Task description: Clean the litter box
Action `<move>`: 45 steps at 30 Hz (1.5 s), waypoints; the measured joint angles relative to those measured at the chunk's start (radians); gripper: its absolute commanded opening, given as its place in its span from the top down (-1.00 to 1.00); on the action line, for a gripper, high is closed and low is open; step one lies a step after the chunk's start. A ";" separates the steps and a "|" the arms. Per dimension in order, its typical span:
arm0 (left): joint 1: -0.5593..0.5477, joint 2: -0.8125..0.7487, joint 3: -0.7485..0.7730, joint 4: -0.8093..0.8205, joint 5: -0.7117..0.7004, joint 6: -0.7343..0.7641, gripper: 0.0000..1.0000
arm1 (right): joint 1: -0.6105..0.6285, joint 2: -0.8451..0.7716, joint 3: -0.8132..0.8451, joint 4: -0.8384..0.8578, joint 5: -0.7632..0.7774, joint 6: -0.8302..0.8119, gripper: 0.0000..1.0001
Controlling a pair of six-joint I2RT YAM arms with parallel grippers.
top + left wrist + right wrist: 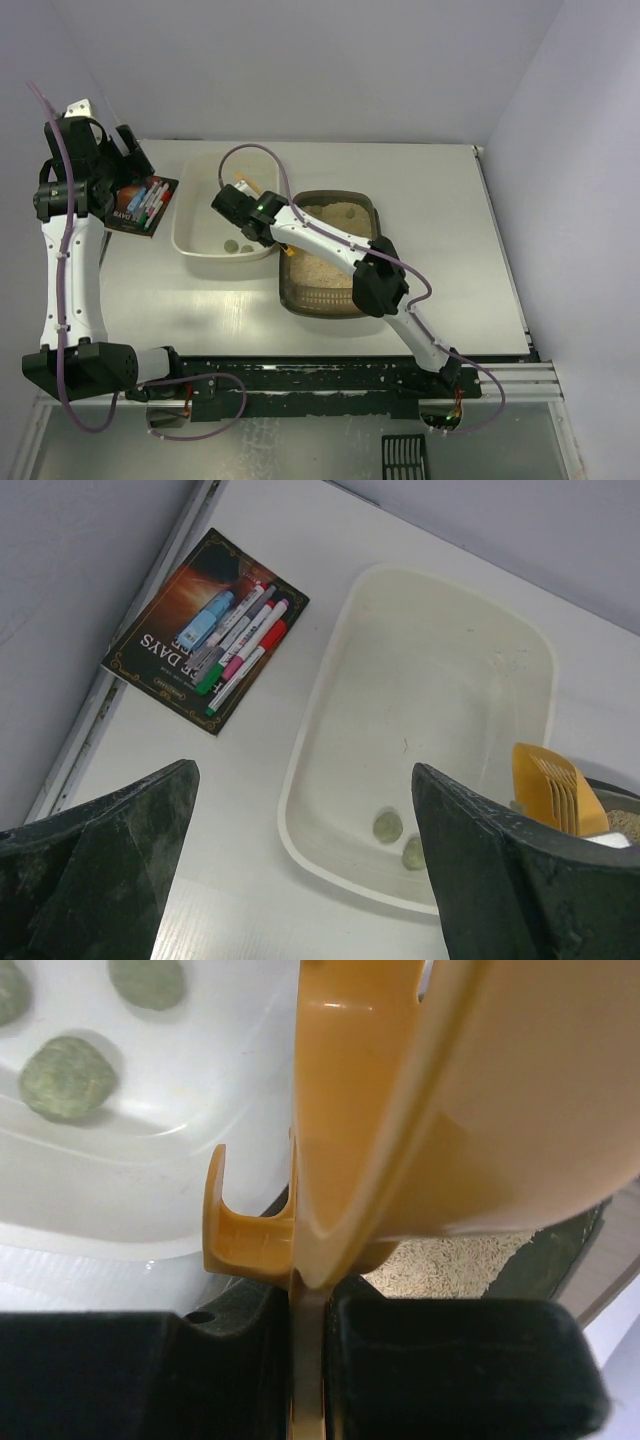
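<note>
The litter box [322,300] is a dark brown tray of beige litter [470,1260] at mid-table; its rim [556,1250] shows in the right wrist view. My right gripper [240,198] is shut on the handle of an orange slotted scoop [450,1110], which hangs over the near right corner of a cream tub [186,228]. Grey-green clumps [65,1078] lie on that tub's floor, two of them [388,827] in the left wrist view. My left gripper [300,880] hangs open and empty, high over the table's left side, its fingertips [120,850] wide apart.
A dark book [205,630] with several markers on it lies left of the tub [440,730], near the table's left edge. The scoop [548,785] peeks in at the tub's right rim. Grey walls close the back and right.
</note>
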 measured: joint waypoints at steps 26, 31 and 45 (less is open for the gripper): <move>-0.008 0.270 0.289 -0.072 0.559 0.283 -0.92 | -0.352 -0.488 -0.631 0.465 -0.704 0.207 1.00; -0.098 0.460 0.492 -0.141 0.553 0.362 -0.91 | -0.454 -0.608 -0.781 0.477 -0.869 0.295 1.00; -0.449 0.916 0.851 -0.211 0.467 0.438 -0.94 | -0.435 -0.804 -0.945 0.448 -1.146 0.557 1.00</move>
